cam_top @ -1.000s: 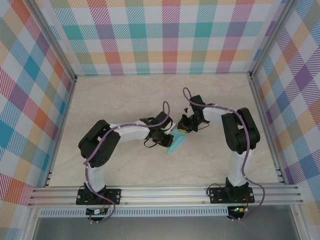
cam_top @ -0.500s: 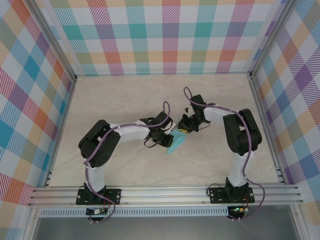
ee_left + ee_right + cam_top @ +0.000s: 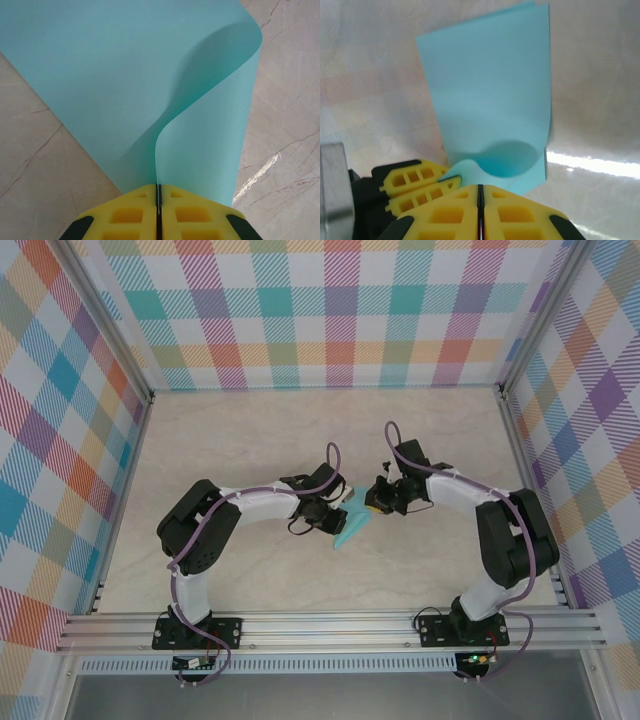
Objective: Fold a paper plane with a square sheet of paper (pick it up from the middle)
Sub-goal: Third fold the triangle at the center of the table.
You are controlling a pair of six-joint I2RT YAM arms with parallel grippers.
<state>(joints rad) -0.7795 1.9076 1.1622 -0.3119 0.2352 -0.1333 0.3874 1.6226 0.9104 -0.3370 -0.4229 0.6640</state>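
The square sheet of paper [image 3: 349,529] is light turquoise and folded over, hanging slantwise just above the middle of the table. My left gripper [image 3: 338,516] is shut on it. In the left wrist view the sheet [image 3: 150,75] curls upward and one edge runs into the slit between the yellow fingertips of that gripper [image 3: 158,192]. My right gripper [image 3: 372,504] is shut at the sheet's upper right end. In the right wrist view its tips [image 3: 480,189] touch the near edge of the paper [image 3: 490,110], and I cannot tell whether any paper is pinched. The left gripper's fingers [image 3: 412,182] show beside it.
The beige marbled table top [image 3: 250,440] stretches around both arms. Plaid walls [image 3: 330,310] close off the back and both sides. An aluminium rail [image 3: 330,625] carrying the arm bases runs along the near edge.
The right arm's elbow has swung out to the right, and its gripper has shifted slightly right and down at the paper's end. The left arm and the paper have stayed put.
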